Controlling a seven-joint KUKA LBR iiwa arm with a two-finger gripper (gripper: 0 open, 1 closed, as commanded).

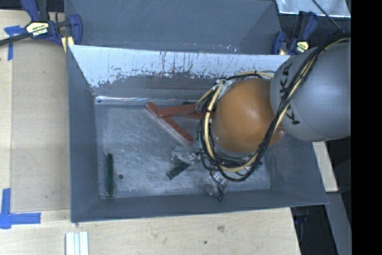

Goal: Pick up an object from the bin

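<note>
The arm's orange cover (242,116) hangs over the right side of the grey bin (83,128), with the gripper (216,188) poking out just below it. Honestly can't tell if the claw is released or clenched. The nearest things, just left of the cover's lower edge, are a small dark green piece (177,171) and a silvery scrap (182,157). A red-brown angled piece (170,119) lies left of the cover, and a dark green stick (110,175) far left.
</note>
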